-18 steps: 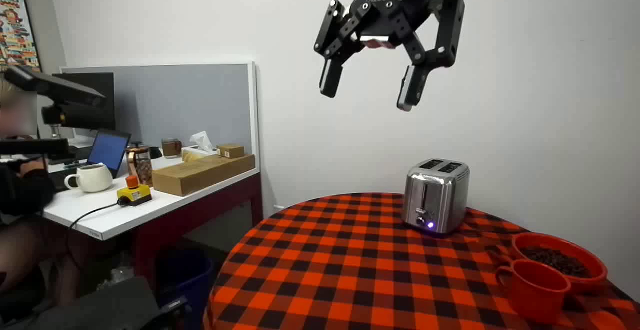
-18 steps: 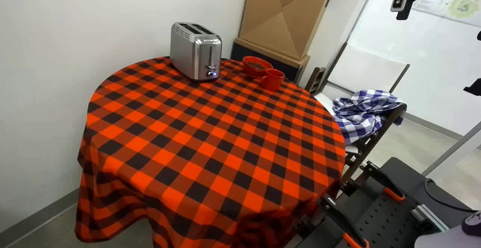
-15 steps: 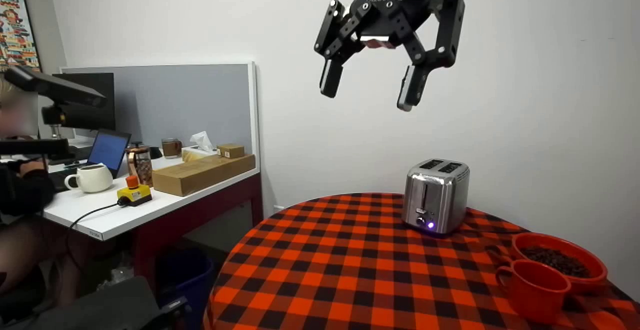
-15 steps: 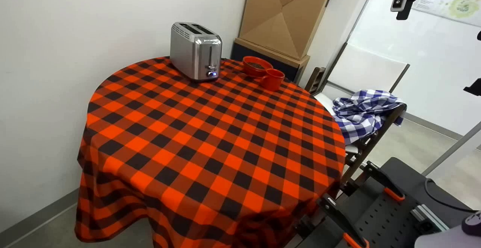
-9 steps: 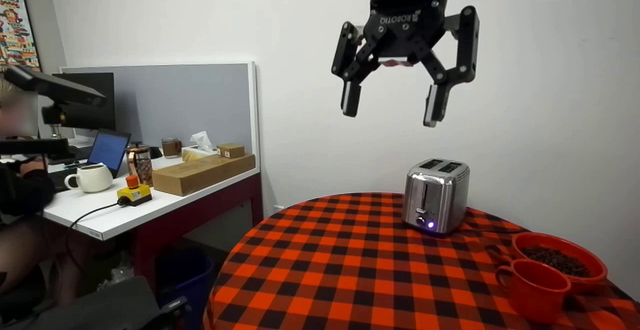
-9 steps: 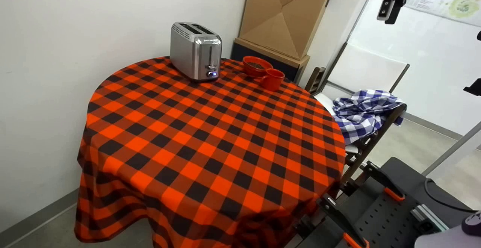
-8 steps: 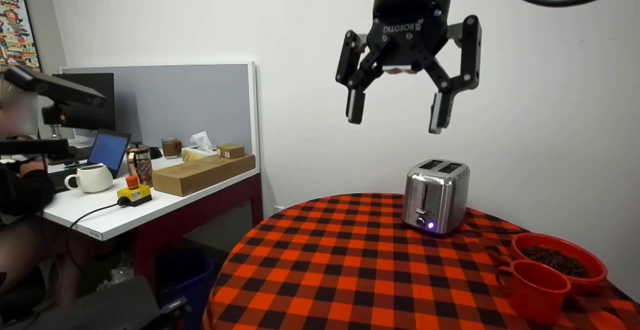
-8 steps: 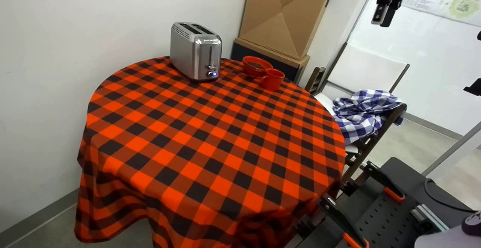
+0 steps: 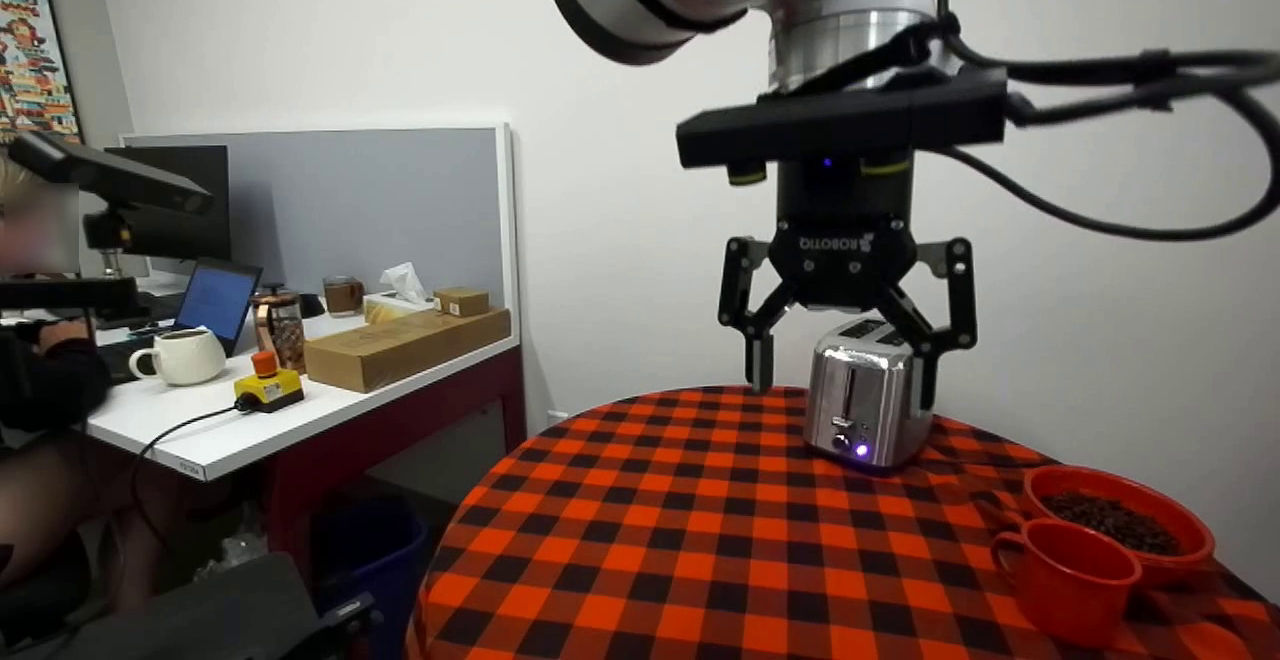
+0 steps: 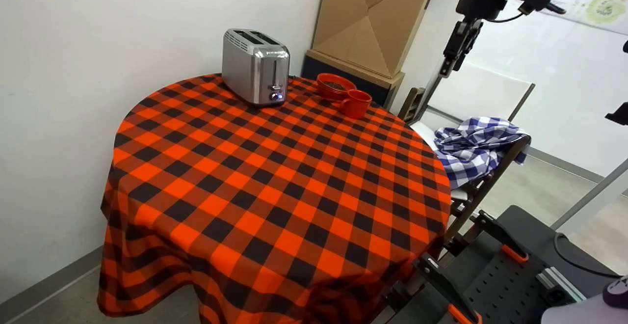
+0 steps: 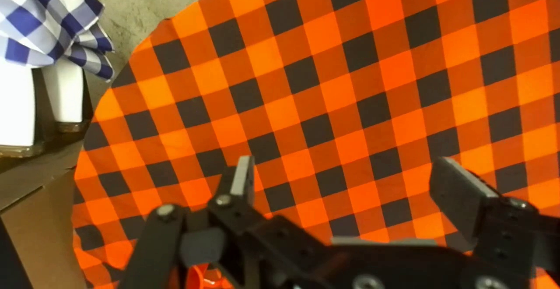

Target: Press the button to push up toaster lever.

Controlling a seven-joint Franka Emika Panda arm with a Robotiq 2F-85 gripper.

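Toaster point(image 9: 868, 400), right of centre in an exterior view, stands well apart from the widely spread, empty claw point(image 9: 844, 398), whose separated fingertips point(image 9: 760, 368) might straddle and miss the small front controls point(image 9: 842, 441) unless first brought together.

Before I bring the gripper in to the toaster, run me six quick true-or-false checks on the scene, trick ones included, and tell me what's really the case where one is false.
1. The gripper is open. True.
2. The lever of the toaster is down. True.
3. The gripper is touching the lever. False: in an exterior view, the gripper hangs apart from the toaster.
4. Bread sticks out of the toaster. False: in an exterior view, nothing sticks up from its top.
5. The red mug stands upright beside the red bowl. True.
6. The red bowl is empty. False: it holds dark pieces.
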